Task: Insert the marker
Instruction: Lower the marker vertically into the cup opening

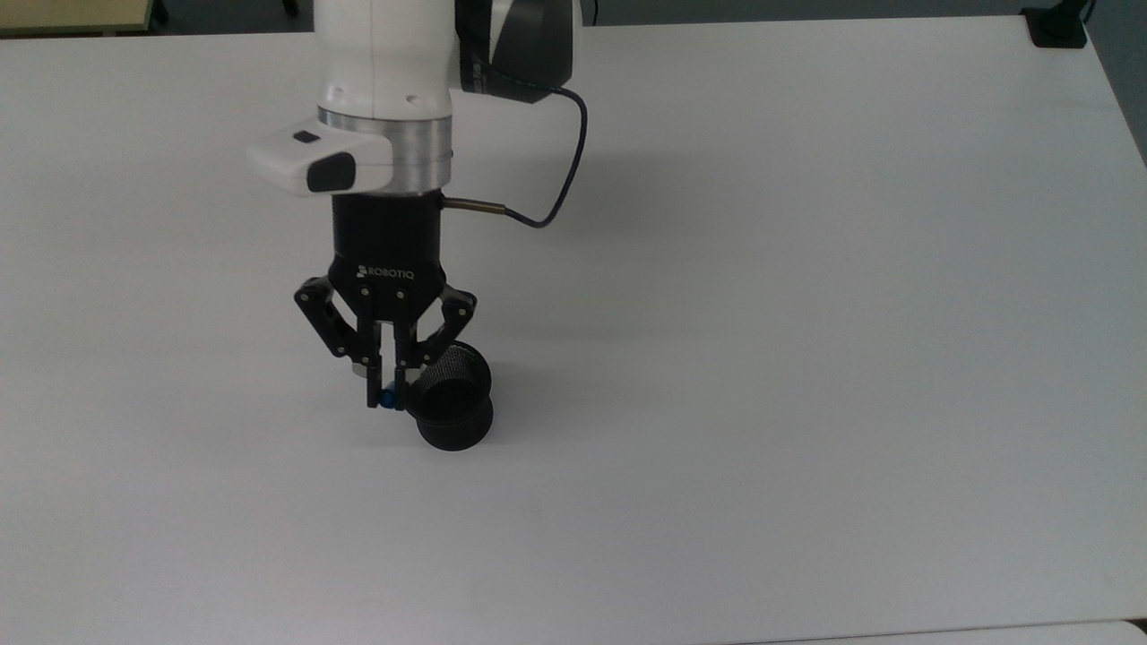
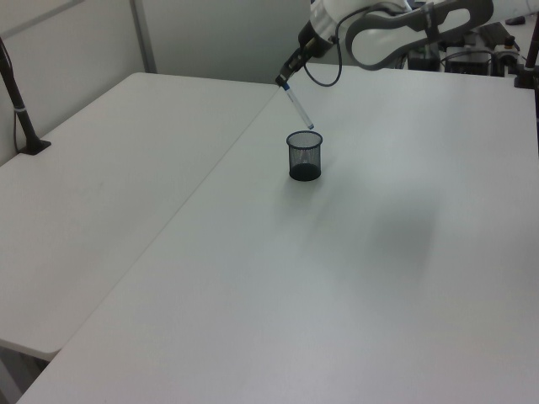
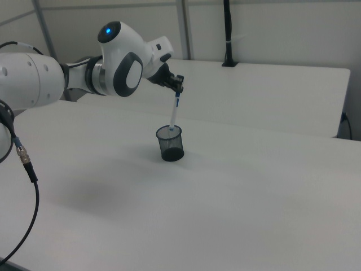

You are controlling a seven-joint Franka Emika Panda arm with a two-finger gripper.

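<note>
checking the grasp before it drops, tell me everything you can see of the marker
The marker is a slim pen with a white barrel and a blue cap end. The gripper is shut on that blue end, so the marker hangs tilted, its lower tip pointing down at the mouth of the black mesh cup. In the right view the tip is at the rim; whether it touches the mesh cannot be told. In the left view it slants from upper left to lower right. It is clear of the white table.

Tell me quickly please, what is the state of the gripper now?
Gripper: shut on the marker, gripped at its blue cap end, with the lower tip at the rim of the black mesh cup.
</note>
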